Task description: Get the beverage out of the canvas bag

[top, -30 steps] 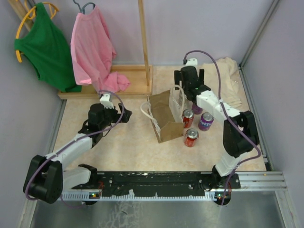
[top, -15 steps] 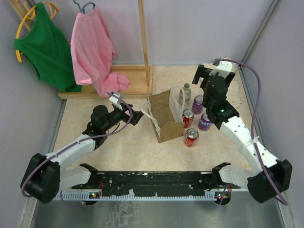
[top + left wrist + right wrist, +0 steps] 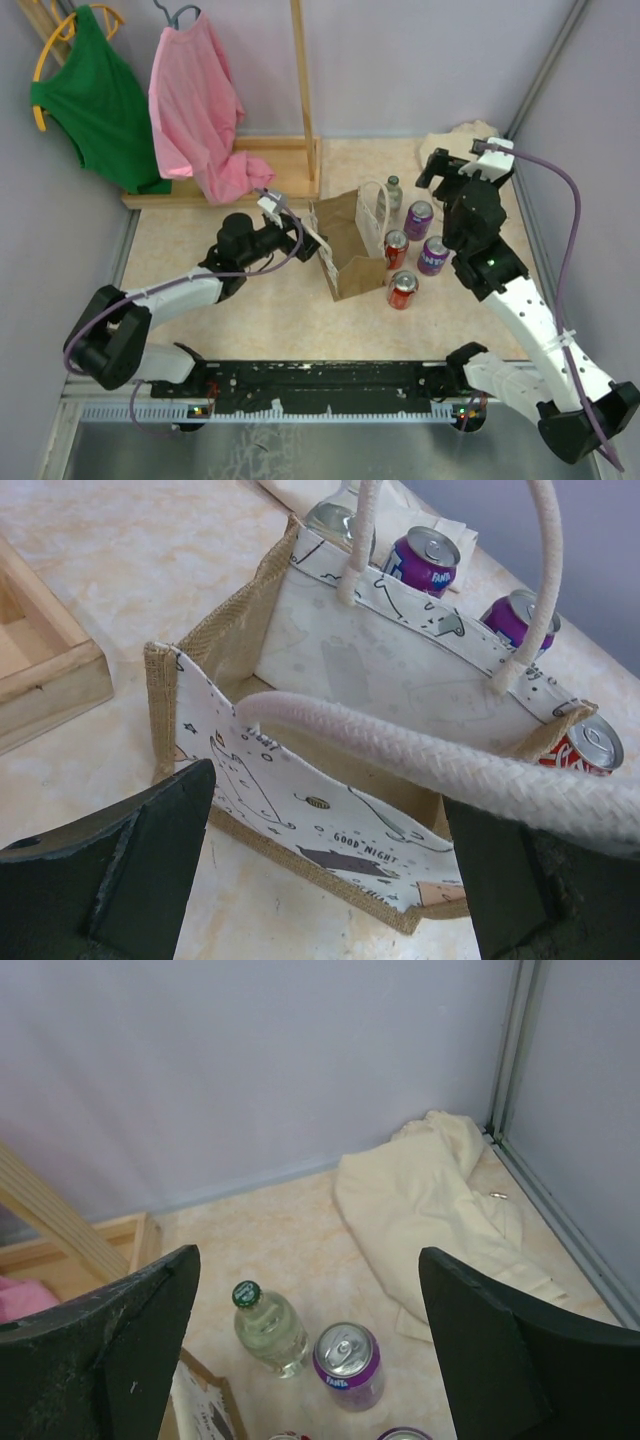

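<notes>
Left wrist view gives us bag (image 3: 300, 790) interior: white printed lining, rope handle (image 3: 450, 765) crossing between spread fingers of left claw (image 3: 330, 880). Top view shows bag mid-table. Just right of it, outside, we count two purple cans (image 3: 418, 215), two red cans (image 3: 396, 248), one bottle (image 3: 393, 188). Right claw (image 3: 308, 1290) gapes, holding nothing. Since a second ago, left claw has closed in on bag and right arm has swung rightward, away.

Cans (image 3: 397, 249) right of canvas bag (image 3: 348, 250)
</notes>
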`<control>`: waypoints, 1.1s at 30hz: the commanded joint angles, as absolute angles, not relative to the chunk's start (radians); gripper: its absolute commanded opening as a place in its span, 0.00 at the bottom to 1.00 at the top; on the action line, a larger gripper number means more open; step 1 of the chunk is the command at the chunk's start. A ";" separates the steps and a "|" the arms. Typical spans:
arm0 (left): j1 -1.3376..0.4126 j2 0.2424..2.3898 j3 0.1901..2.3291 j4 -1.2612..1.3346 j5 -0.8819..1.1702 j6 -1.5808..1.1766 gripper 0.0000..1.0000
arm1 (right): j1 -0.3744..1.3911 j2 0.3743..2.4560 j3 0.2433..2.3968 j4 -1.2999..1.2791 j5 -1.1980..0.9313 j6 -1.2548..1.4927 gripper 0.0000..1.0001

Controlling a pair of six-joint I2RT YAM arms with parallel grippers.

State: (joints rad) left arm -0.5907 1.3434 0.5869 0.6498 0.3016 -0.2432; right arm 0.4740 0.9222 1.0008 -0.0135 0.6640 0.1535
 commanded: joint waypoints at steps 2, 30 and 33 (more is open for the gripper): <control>-0.609 1.397 0.656 0.662 0.208 -0.283 1.00 | 0.486 0.855 0.986 -0.031 0.684 0.154 0.87; -0.626 1.464 0.811 0.349 0.041 -0.251 0.27 | 0.490 0.810 0.981 -0.066 0.593 0.158 0.82; -0.625 1.465 0.834 0.328 0.019 -0.220 0.26 | 0.489 0.804 0.985 -0.107 0.595 0.155 0.84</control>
